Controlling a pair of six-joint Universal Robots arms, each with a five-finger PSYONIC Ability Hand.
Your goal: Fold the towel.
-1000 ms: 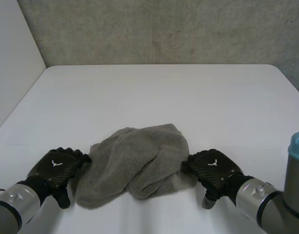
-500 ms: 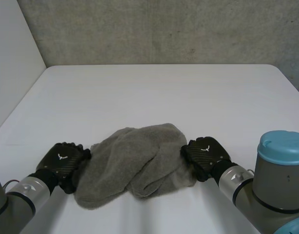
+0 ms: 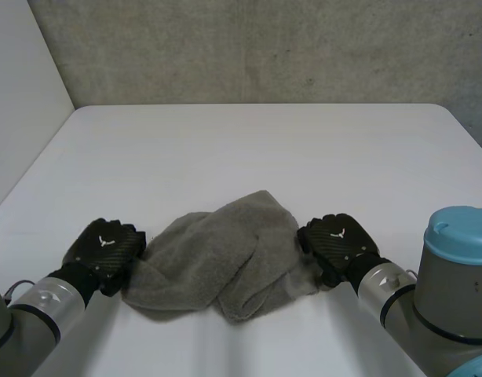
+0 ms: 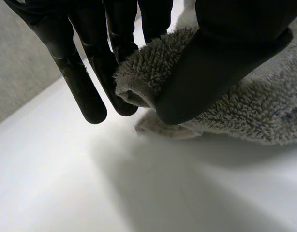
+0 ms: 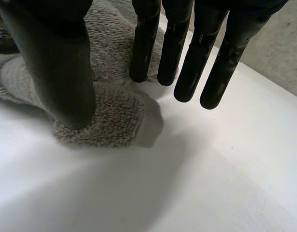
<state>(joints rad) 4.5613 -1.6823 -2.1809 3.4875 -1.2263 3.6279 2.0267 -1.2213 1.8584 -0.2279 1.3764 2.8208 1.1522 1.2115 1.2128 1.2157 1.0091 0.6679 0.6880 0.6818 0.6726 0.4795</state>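
— Where is the left hand [image 3: 106,245]?
— Low on the white table [image 3: 241,149], at the left edge of the grey towel [image 3: 225,255]. Its thumb and fingers [image 4: 85,82] pinch a fold of the terry.
— And the right hand [image 3: 335,243]?
— At the towel's right edge, fingers straight. The thumb and some fingertips press the flat cloth, and the others are over bare table. The towel lies crumpled between both hands.

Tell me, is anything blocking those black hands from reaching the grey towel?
Nothing visible does. The left hand pinches an edge of the towel between thumb and fingers, and the right hand rests its thumb and straight fingers on the opposite edge.
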